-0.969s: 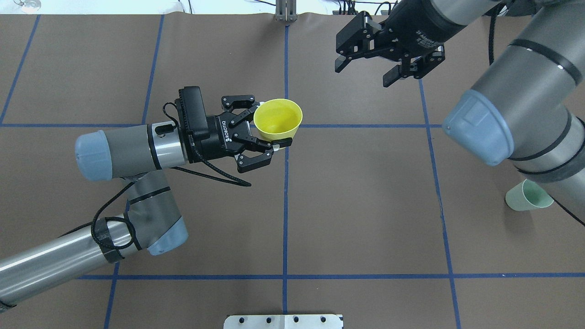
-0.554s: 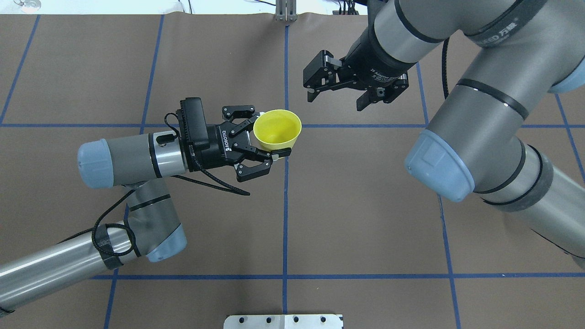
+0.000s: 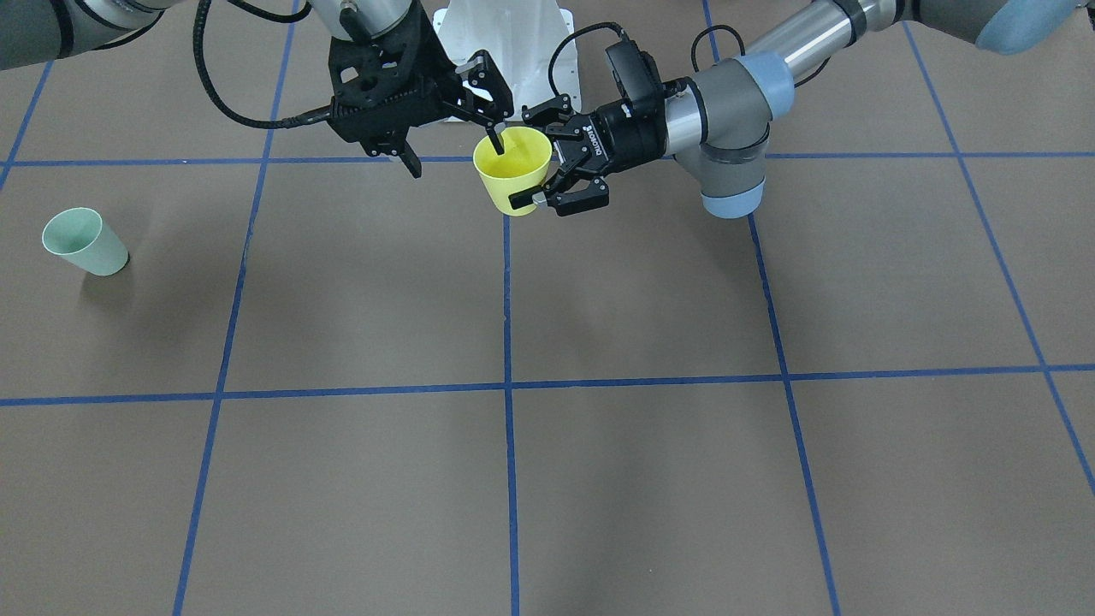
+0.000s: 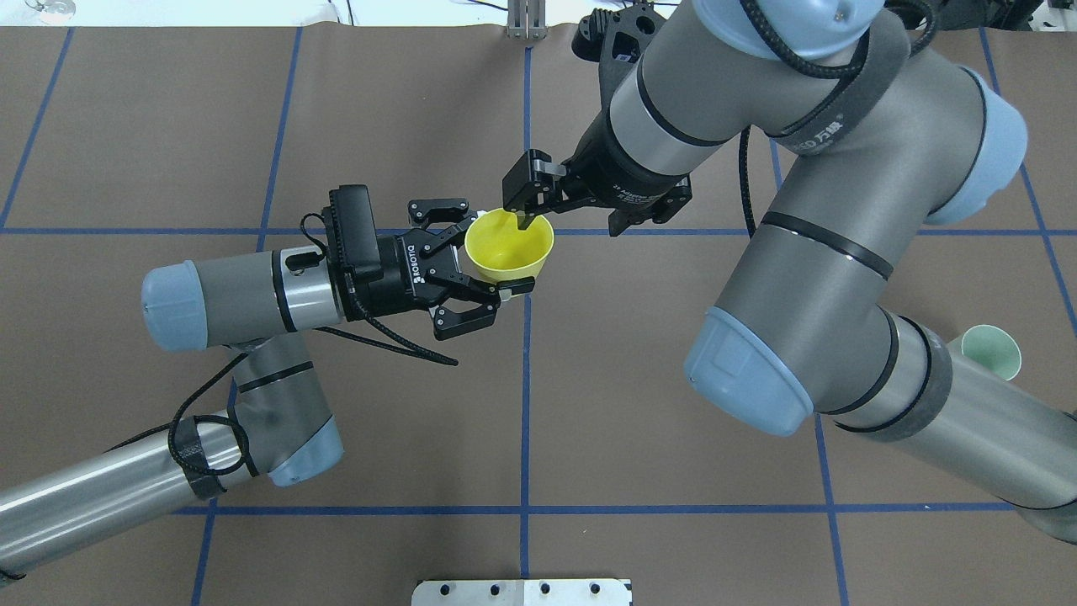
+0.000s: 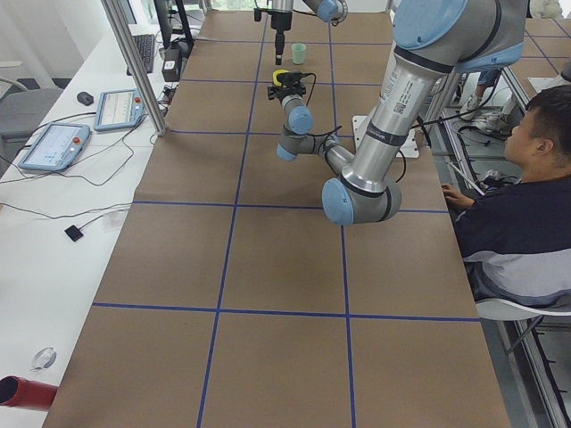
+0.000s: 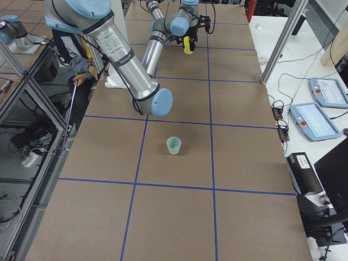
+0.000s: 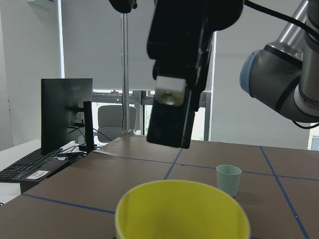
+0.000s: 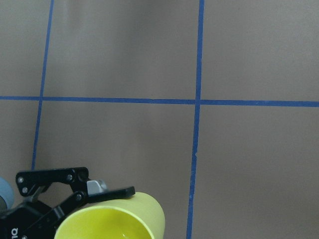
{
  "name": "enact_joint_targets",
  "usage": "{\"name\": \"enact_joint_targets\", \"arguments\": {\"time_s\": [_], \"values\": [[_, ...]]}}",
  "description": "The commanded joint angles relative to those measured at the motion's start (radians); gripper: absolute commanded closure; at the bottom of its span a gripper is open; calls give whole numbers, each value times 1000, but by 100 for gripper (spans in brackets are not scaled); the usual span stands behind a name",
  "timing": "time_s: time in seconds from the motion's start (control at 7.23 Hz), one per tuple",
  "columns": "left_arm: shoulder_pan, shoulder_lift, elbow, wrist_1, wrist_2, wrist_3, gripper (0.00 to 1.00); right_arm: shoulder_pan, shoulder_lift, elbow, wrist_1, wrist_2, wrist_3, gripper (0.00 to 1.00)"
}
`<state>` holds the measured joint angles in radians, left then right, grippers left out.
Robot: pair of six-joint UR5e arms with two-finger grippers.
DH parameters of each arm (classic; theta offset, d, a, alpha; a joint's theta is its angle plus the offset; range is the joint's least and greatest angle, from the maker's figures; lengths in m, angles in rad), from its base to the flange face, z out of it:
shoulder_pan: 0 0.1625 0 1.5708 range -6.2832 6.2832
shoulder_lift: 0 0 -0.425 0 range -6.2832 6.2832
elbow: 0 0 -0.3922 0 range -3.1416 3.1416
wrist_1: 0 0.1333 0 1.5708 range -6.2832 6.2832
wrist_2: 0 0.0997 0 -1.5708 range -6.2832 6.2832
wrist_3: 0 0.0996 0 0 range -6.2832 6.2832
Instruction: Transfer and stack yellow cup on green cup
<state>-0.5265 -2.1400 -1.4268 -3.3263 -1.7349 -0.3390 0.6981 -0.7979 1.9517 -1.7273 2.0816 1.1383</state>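
Note:
My left gripper [image 4: 502, 249] is shut on the yellow cup [image 4: 509, 244] and holds it upright above the table's middle. The cup also shows in the front view [image 3: 513, 175] and the left wrist view [image 7: 182, 214]. My right gripper [image 4: 570, 223] is open and points down. One of its fingers [image 3: 494, 141] hangs just over the cup's mouth, and the other is outside the rim. The green cup [image 3: 85, 242] stands upright far to my right. In the overhead view it [image 4: 991, 352] is partly hidden behind my right arm.
Blue tape lines [image 4: 525, 379] divide the brown table cover into squares. A metal plate [image 4: 522, 592] sits at the near table edge. An operator [image 5: 517, 196] sits beside the table, and tablets [image 5: 53, 143] lie on a side bench.
My right arm has swung in from the far right, and its open gripper is now over the yellow cup's rim. The arm now covers part of the green cup. My left gripper has barely moved.

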Motion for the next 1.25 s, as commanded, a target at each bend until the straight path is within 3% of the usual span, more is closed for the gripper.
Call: {"name": "enact_joint_targets", "arguments": {"time_s": [0.0,0.28,0.42,0.55,0.69,0.97,1.11], "values": [[5,-1,-1,-2,0,0,94,-15,0,-17,0,-14,-2,6],[6,-1,-1,-13,5,0,94,-25,0,-31,0,-15,-9,11],[6,0,0,-15,5,0,93,-32,0,-31,0,-18,-9,20],[6,0,0,-15,5,0,93,-40,2,-33,0,-23,-9,48],[6,-1,2,-15,5,0,88,-45,5,-31,0,-46,-8,99],[6,-3,2,-13,5,0,40,-57,25,-33,0,-68,-5,100],[6,-3,2,-12,6,0,28,-57,26,-39,0,-68,-5,100]]}}
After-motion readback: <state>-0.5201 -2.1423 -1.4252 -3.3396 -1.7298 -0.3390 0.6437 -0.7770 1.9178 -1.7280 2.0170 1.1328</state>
